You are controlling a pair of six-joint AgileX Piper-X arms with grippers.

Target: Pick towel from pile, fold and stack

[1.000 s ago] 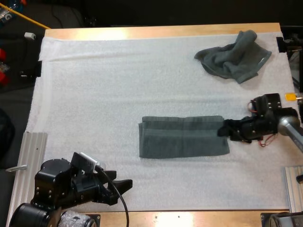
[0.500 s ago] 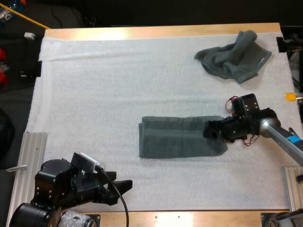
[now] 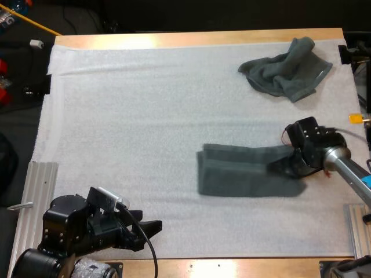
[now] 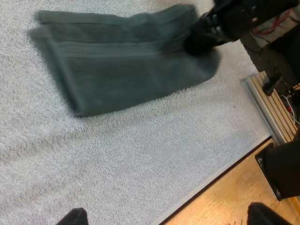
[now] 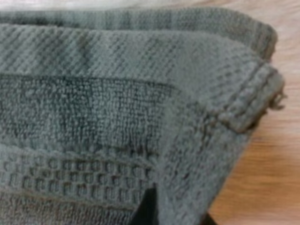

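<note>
A folded dark grey-green towel (image 3: 246,174) lies as a long strip on the white mat, right of the middle. My right gripper (image 3: 283,164) is shut on its right end, which is raised off the mat. The right wrist view has the towel's ribbed weave and hemmed corner (image 5: 117,117) pressed close against the fingers (image 5: 147,208). From the left wrist view the same towel (image 4: 126,61) stretches across the mat with the right gripper (image 4: 206,35) at its end. My left gripper (image 3: 152,226) hovers open near the mat's front left, far from the towel. A crumpled towel (image 3: 287,72) lies at the far right.
The white mat (image 3: 127,116) covers most of the wooden table. Aluminium rails sit at the front left (image 3: 37,197) and front right (image 3: 359,229) table edges. A dark mount (image 4: 281,171) stands by the front edge near the right rail.
My right gripper slid onto the towel's right end, shut on it and pulled it rightward; the whole towel shifted right and its end lifted. The left arm stayed still.
</note>
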